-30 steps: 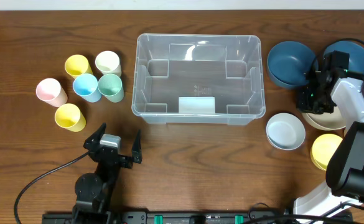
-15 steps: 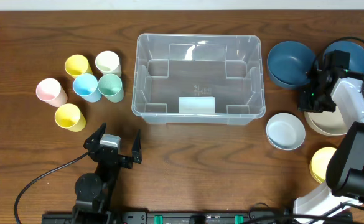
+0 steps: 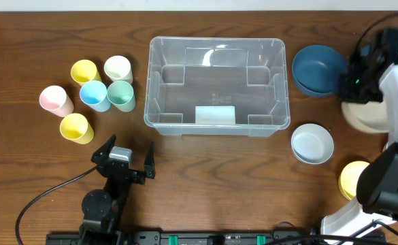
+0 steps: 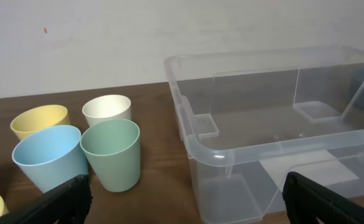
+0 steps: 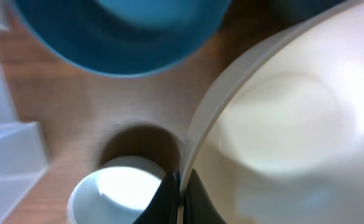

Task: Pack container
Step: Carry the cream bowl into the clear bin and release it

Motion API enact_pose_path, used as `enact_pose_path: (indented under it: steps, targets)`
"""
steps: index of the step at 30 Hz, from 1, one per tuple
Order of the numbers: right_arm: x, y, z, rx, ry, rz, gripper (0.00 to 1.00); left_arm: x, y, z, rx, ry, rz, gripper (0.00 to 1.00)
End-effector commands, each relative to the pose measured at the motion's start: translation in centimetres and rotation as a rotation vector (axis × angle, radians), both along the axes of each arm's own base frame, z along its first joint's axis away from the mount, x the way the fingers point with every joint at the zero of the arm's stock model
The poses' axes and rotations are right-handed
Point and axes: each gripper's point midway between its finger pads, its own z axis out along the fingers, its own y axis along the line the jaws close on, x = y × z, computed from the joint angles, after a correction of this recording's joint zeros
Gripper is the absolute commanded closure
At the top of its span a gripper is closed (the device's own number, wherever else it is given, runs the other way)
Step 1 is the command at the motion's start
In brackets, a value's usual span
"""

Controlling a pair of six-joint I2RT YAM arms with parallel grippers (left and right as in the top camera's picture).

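Mid-table in the overhead view: the container point(image 3: 151, 88), open side up and empty, with a cluster of cups point(image 3: 96, 95) to its left and bowls to its right. Looks light for its bulk and thin-walled, probably stiff at the thick rim and corners yet springy along the long walls. Probably slick to the touch, being smooth clear plastic; not fragile, though likely to skid on the table point(image 3: 205, 177) if nudged. Best taken by the rim, near a corner or at the middle of a short side, where a pinch over the lip would bite; needs no lifting for the packing itself, only to stay put. Inside on the floor, near the front wall, a pale rectangular label point(image 3: 215, 114), with no print legible on it. Beyond that, at the centre of the base, a small moulded mark point(image 3: 216, 97), too tiny to read. No brand visible anywhere. Left claw point(image 3: 128, 151) near the front edge of the table, fingers spread wide, holding nothing. Right claw point(image 3: 356, 88) pinched on the rim of a cream bowl point(image 5: 281, 124), beside the dark blue bowl point(image 3: 318, 68) and apart from the container's right wall.
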Motion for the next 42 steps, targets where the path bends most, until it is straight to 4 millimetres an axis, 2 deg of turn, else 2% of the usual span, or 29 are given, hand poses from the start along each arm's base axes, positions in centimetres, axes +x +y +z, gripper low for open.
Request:
enact_pose_path:
  steps: [1, 3, 7, 10, 13, 14, 17, 22, 26, 30, 37, 42]
  targets:
    - [0.9, -0.5, 4.7, -0.019, -0.079, -0.01, 0.99, -0.1, 0.0, -1.5, 0.016, 0.043, -0.003, 0.02]
    - [0.9, 0.2, 7.0, 0.006, -0.105, 0.0, 0.99, -0.1, 0.0, -1.5, 0.015, 0.043, -0.003, 0.02]
    - [1.7, 5.2, 11.9, 0.165, -0.229, 0.146, 0.99, -0.1, 0.0, -1.5, 0.015, 0.043, -0.003, 0.02]
    - [2.0, 8.9, 14.0, 0.176, -0.28, 0.246, 0.99, -0.1, 0.0, -1.5, 0.015, 0.043, -0.003, 0.02]
    - [2.1, 13.3, 14.7, 0.17, -0.293, 0.362, 0.99, -0.1, 0.0, -1.5, 0.015, 0.043, -0.003, 0.02]
    - [2.0, 15.6, 14.7, 0.167, -0.297, 0.422, 0.99, -0.1, 0.0, -1.5, 0.015, 0.043, -0.003, 0.02]
    - [1.9, 19.7, 14.7, 0.105, -0.309, 0.535, 0.99, -0.1, 0.0, -1.5, 0.015, 0.043, -0.003, 0.02]
    - [1.9, 24.9, 14.7, -0.041, -0.355, 0.664, 0.99, -0.1, 0.0, -1.5, 0.016, 0.043, -0.003, 0.02]
    - [2.3, 28.2, 13.6, -0.072, -0.363, 0.732, 0.99, -0.1, 0.0, -1.5, 0.015, 0.043, -0.003, 0.02]
    - [3.3, 30.0, 10.7, -0.08, -0.316, 0.769, 0.99, -0.1, 0.0, -1.5, 0.015, 0.043, -0.003, 0.02]
    - [5.4, 31.3, 3.6, -0.103, -0.179, 0.801, 0.99, -0.1, 0.0, -1.5, 0.015, 0.043, -0.003, 0.02]
    - [6.1, 31.7, 0.2, -0.107, -0.118, 0.805, 0.99, -0.1, 0.0, -1.5, 0.016, 0.043, -0.003, 0.02]
